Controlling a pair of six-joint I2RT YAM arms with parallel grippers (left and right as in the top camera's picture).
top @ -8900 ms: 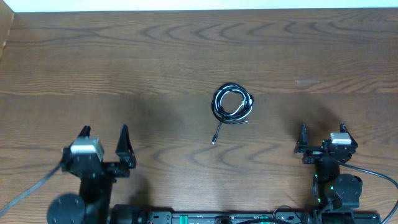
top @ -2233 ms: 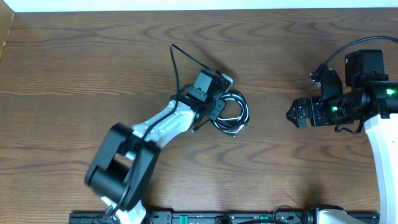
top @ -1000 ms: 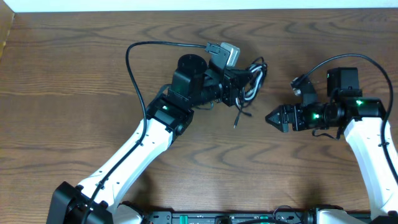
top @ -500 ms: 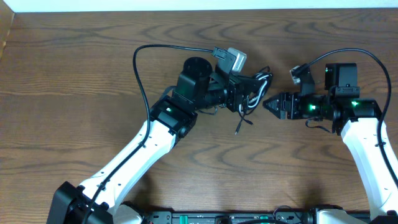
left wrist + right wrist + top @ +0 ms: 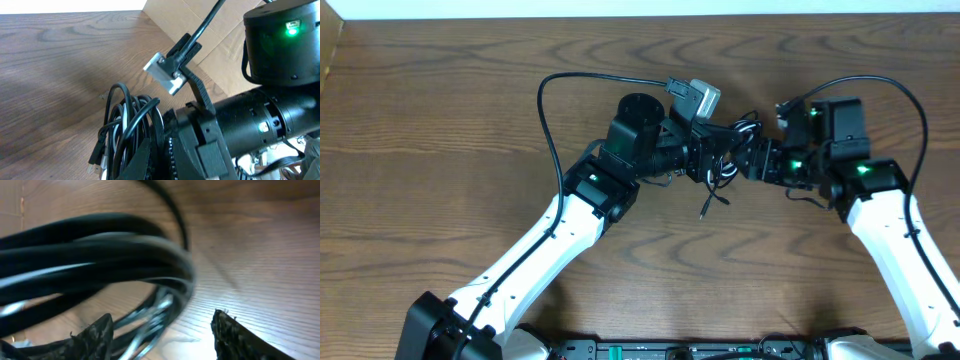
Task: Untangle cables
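Observation:
The cables are a small bundle of black cords with a white strand, lifted off the table at centre. My left gripper is shut on the bundle's left side. In the left wrist view the cables loop up beside the dark fingers of the left gripper. A loose plug end dangles below the bundle. From the right, my right gripper reaches into the bundle. In the right wrist view its jaws stand apart, and blurred cables pass between them, nearer the left one; right gripper.
The left arm's thick black lead arcs out over the table behind the left arm. The right arm's lead loops above its wrist. A cardboard box stands beyond the table in the left wrist view. The brown wooden table lies all round.
My right gripper has moved left up to the bundle, and its jaws have narrowed. The left gripper has moved far right and taken up the cables.

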